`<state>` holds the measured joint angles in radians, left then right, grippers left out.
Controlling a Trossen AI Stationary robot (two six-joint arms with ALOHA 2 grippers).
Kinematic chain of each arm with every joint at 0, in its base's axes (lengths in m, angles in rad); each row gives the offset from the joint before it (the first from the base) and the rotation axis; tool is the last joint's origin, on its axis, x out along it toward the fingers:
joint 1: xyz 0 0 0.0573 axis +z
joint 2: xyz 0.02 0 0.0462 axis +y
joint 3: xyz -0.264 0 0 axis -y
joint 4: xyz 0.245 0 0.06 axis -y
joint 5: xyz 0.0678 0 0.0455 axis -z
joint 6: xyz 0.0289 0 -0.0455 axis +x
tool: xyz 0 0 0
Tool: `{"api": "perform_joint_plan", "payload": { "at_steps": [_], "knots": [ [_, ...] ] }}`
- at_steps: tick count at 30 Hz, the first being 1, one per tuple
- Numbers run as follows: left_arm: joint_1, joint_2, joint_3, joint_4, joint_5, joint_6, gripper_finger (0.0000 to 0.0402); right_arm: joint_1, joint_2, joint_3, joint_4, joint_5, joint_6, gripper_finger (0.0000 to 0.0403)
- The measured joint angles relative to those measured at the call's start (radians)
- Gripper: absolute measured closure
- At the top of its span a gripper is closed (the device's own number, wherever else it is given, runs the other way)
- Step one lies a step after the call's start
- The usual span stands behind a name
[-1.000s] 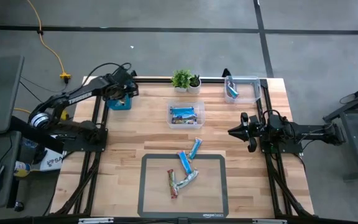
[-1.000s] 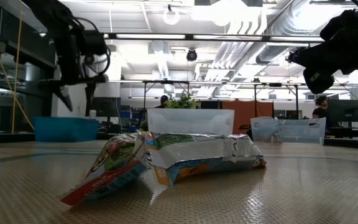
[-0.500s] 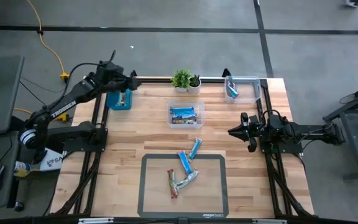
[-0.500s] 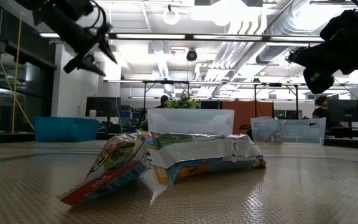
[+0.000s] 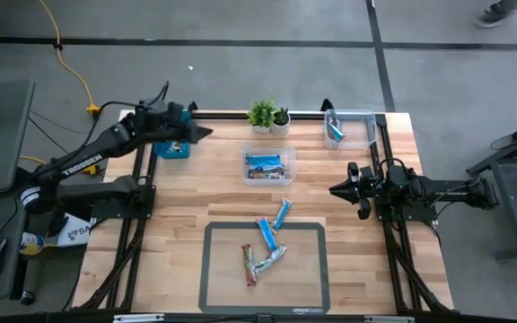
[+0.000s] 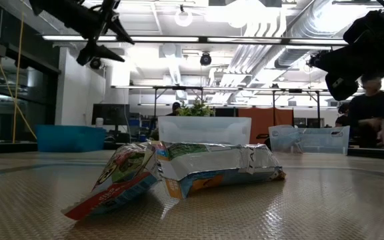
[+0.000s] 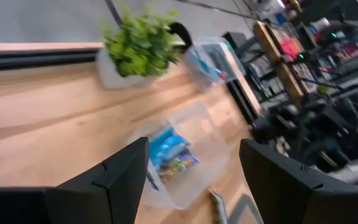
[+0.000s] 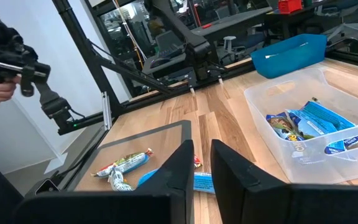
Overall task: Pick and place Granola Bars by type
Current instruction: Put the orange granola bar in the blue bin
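Several granola bars lie on or at the far edge of the dark mat [image 5: 214, 278]: two blue ones [image 5: 281, 213] [image 5: 266, 231], a red one [image 5: 249, 265] and a green-silver one [image 5: 272, 258]. They fill the low view's foreground [image 6: 179, 170]. More bars lie in the middle clear bin [image 5: 269, 166] and a blue one in the far-right clear bin [image 5: 348, 128]. My left gripper [image 5: 200, 133] [image 7: 194, 168] hangs open and empty, high above the table beside the blue bin [image 5: 173, 145]. My right gripper [image 5: 335, 190] [image 8: 202, 165] waits shut at the right side, pointing level.
Two small potted plants [image 5: 267, 115] stand at the far edge between the bins. Bare wood lies between the mat and the bins. A person [image 6: 372, 113] shows in the room beyond the table.
My left gripper has risen from over the blue bin and swung toward the table's right, tipping from pointing down to nearly level. It has stayed open and empty. The bars have not moved.
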<state>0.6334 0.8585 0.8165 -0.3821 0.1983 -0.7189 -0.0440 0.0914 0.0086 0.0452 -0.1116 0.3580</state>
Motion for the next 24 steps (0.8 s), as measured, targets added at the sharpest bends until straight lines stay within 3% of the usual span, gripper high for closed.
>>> {"api": "perform_joint_plan", "payload": {
  "at_steps": [8,24],
  "knots": [
    [-0.171,0.000,0.022,0.091,-0.098,-0.044,0.0153,0.000,0.000,0.000,0.000,0.000,0.000,0.0367],
    [-0.411,0.066,0.242,0.090,-0.287,-0.016,0.0153,0.000,0.000,0.000,0.000,0.000,0.000,0.0364]
  ]
}}
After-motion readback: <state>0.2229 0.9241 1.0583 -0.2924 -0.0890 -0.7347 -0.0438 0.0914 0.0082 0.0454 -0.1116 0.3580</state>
